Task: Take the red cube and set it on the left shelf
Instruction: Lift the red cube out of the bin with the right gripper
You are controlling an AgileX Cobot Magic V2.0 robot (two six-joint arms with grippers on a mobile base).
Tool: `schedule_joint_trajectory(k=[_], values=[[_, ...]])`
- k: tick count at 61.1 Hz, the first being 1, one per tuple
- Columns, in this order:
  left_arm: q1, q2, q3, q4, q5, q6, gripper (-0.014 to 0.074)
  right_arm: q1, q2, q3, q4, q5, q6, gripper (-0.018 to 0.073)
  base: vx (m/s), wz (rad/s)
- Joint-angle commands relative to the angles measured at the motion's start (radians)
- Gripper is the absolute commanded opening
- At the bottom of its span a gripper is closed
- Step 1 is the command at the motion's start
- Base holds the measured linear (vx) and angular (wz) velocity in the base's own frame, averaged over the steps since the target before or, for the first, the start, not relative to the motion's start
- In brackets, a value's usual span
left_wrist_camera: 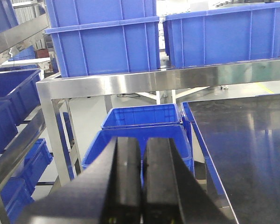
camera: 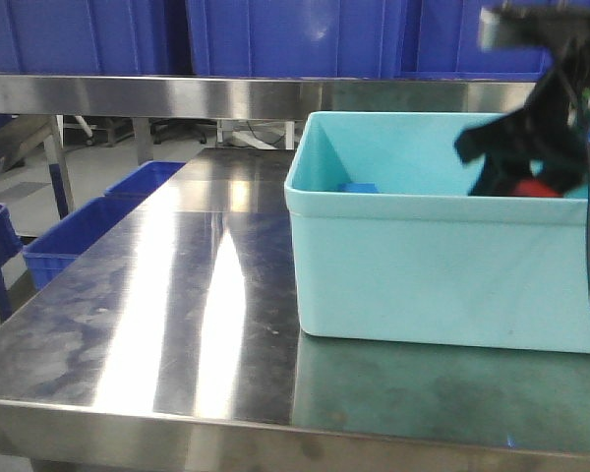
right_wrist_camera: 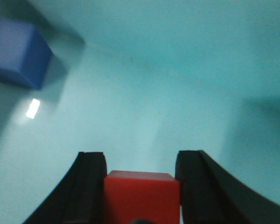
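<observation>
Now we see the right end effector [right_wrist_camera: 141,161] clamped on the red cube [right_wrist_camera: 141,198], a black finger against each side, inside the turquoise tub [camera: 423,256] on the worktop [camera: 177,295]. A small blue block [right_wrist_camera: 18,56] lies well apart. Our left end effector [left_wrist_camera: 142,158] is pressed together, empty, facing the left shelf [left_wrist_camera: 154,79] and its blue crates [left_wrist_camera: 102,42].

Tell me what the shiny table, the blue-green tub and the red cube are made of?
The table looks like stainless steel: silvery, mirroring lights. The tub looks like smooth moulded plastic: even turquoise, rounded rim. The red cube in the right tool is matte and even-coloured; plastic or painted wood, I cannot tell.
</observation>
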Motion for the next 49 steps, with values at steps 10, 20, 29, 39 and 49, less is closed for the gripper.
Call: schedule_joint_trajectory(k=[10, 20, 29, 39, 49], values=[[-0.004, 0.008, 0.022, 0.0, -0.084, 0.002, 0.0106, 0.005, -0.306, -0.027, -0.002, -0.157, -0.003, 0.0058, 0.0, 0.0], [-0.004, 0.008, 0.022, 0.0, -0.084, 0.002, 0.0106, -0.011, -0.488, 0.042, -0.003, -0.168, -0.004, 0.0058, 0.0, 0.0], [-0.004, 0.008, 0.022, 0.0, -0.084, 0.002, 0.0106, -0.074, -0.649, 0.18, -0.003, -0.201, -0.004, 0.0058, 0.0, 0.0], [-0.004, 0.008, 0.022, 0.0, -0.084, 0.002, 0.0106, -0.163, -0.846, 0.36, -0.003, -0.237, -0.004, 0.0058, 0.0, 0.0], [-0.004, 0.008, 0.022, 0.0, -0.084, 0.002, 0.0106, -0.214, -1.009, 0.472, -0.003, -0.237, -0.004, 0.0058, 0.0, 0.0]])
